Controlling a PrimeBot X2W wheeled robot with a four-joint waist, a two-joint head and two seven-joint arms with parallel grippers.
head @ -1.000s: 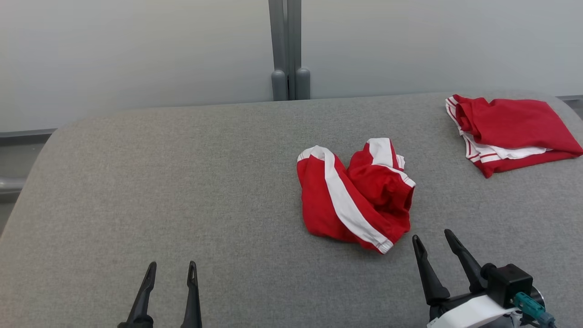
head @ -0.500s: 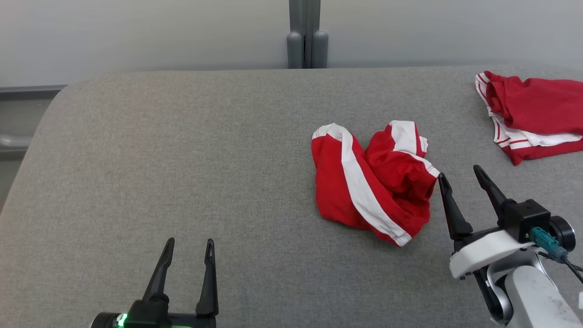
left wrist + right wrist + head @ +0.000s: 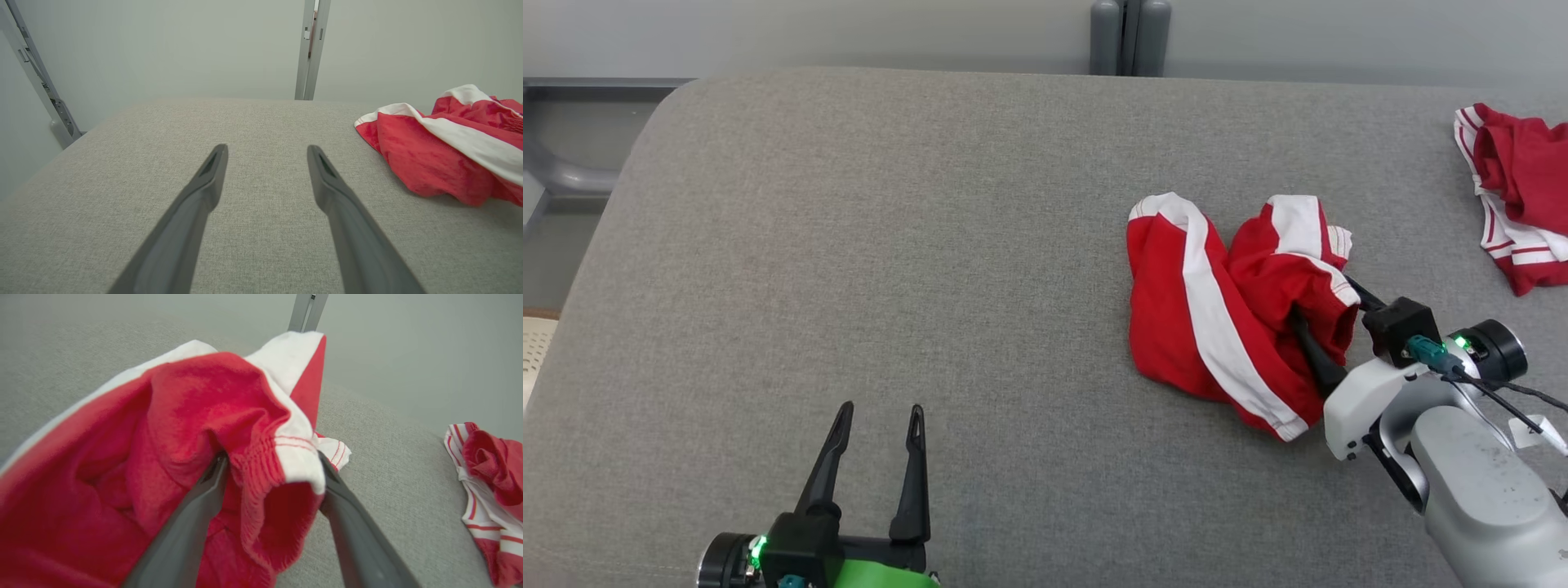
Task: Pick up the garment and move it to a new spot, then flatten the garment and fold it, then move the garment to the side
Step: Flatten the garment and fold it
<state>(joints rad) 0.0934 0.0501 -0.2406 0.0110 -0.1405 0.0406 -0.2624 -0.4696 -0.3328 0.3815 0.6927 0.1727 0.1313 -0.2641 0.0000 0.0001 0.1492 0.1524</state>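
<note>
Though crumpled, soft white-striped red garment point(image 3: 1168, 310).

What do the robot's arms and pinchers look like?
The left gripper and right gripper each have two long, dark, pointed fingers. The left wrist is black with a green light and a bright green band. The right arm has a white wrist shell, a grey forearm, a teal plug and thin black cables.
</note>
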